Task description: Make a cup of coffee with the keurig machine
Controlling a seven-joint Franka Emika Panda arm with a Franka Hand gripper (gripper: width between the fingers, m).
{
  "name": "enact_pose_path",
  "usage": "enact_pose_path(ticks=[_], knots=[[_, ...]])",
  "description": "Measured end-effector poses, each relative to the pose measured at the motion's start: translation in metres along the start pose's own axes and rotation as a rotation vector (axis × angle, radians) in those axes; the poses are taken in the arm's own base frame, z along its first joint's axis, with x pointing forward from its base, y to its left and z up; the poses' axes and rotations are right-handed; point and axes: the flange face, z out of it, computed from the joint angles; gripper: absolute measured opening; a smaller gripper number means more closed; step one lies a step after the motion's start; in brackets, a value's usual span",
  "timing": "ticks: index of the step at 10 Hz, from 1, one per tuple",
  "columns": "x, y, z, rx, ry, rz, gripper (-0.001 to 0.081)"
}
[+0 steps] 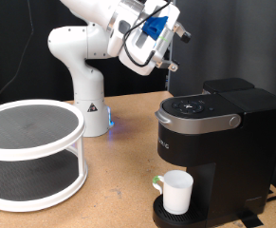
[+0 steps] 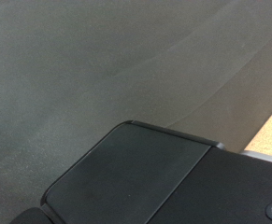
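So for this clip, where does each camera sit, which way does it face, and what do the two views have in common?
Exterior view: off the arm, facing the wooden table; shows the keurig machine, the cup on its drip base, a white two-tier rack, the arm's base and the pincer raised above the machine.
Wrist view: on the hand, looking down at the machine's black top and a dark backdrop; no fingers show.
Shared: the keurig machine's top.

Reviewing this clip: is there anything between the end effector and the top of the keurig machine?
Nothing. In the exterior view the end effector hangs above the keurig machine with only open air between them; the lid is down, and the cup sits on the drip base.
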Motion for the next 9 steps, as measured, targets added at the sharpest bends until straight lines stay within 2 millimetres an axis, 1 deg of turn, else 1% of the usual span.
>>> enact_pose_path(ticks=[2,5,6,7,8,9], knots=[[-0.001,0.003,0.0,-0.01,-0.01,-0.003,0.0803],[-0.014,0.01,0.003,-0.268,-0.237,-0.206,0.0803],[-0.019,0.011,0.004,-0.341,-0.345,-0.261,0.0803],[-0.018,0.011,0.001,-0.39,-0.414,-0.286,0.0803],[-0.017,0.01,0.002,-0.375,-0.392,-0.277,0.0803],[-0.018,0.012,0.002,-0.41,-0.421,-0.324,0.0803]])
